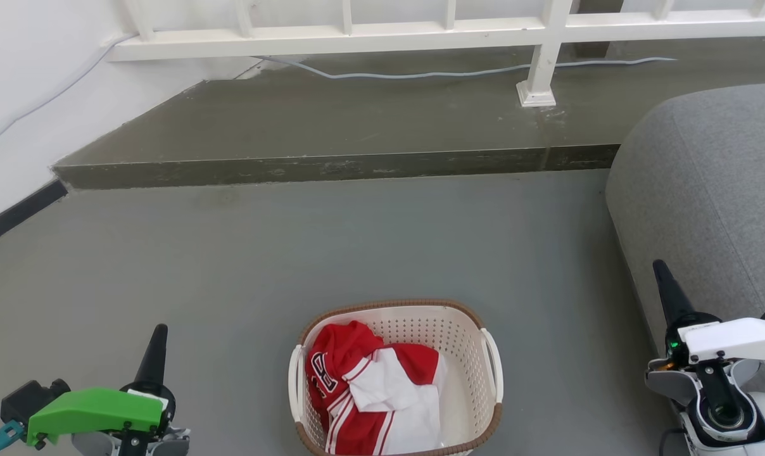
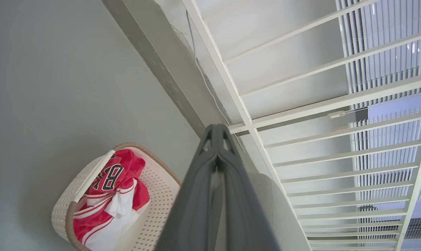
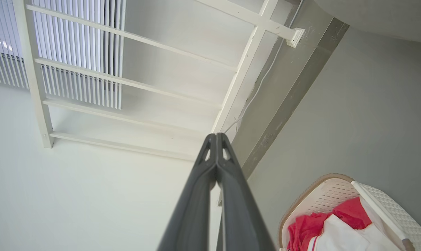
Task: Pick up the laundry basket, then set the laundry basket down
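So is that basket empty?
No, the basket on the floor has a red and white shirt lying inside it.

Bright, even daylight; all views sharp. Slight glare at white slatted window blinds [image 2: 384,45]. Shadows faint, soft-edged.

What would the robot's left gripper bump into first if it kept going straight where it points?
Probably the white railing above the raised step: the left gripper lines up with its bottom rail, though depth is unclear. The laundry basket sits off to one side.
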`<state>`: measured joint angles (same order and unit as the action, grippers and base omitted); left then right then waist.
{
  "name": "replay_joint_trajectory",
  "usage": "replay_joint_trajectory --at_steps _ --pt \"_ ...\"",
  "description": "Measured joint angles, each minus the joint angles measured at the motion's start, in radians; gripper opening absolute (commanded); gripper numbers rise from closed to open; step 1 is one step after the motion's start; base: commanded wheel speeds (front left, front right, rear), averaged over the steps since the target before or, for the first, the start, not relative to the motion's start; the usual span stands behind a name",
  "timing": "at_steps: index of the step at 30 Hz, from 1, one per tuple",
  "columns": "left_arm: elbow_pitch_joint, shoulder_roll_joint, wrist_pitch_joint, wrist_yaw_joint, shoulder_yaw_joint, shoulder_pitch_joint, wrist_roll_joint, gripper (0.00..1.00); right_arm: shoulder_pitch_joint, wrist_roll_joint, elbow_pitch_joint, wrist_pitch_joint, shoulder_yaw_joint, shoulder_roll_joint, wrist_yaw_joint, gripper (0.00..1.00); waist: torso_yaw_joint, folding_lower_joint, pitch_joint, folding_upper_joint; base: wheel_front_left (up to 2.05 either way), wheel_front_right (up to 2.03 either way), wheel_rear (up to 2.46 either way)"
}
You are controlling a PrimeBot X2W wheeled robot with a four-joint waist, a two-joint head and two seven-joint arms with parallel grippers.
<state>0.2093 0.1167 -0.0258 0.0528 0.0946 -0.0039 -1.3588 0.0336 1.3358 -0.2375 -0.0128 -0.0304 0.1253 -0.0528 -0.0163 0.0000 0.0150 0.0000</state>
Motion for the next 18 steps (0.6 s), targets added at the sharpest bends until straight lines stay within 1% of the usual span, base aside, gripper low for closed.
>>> replay_joint_trajectory --at_steps 6,18 --pt "0.009 -0.006 0.018 0.012 -0.024 -0.003 -0.071 0.0 0.002 0.075 -0.007 0.019 0.026 -0.01 -0.011 0.0 0.004 0.0 -0.003 0.0 0.0 0.0 0.0" --pt "0.037 -0.014 0.053 0.045 -0.067 -0.026 -0.23 0.0 0.013 0.233 -0.022 0.058 0.079 -0.034 -0.046 0.0 0.012 0.0 -0.009 0.0 0.0 0.0 0.0"
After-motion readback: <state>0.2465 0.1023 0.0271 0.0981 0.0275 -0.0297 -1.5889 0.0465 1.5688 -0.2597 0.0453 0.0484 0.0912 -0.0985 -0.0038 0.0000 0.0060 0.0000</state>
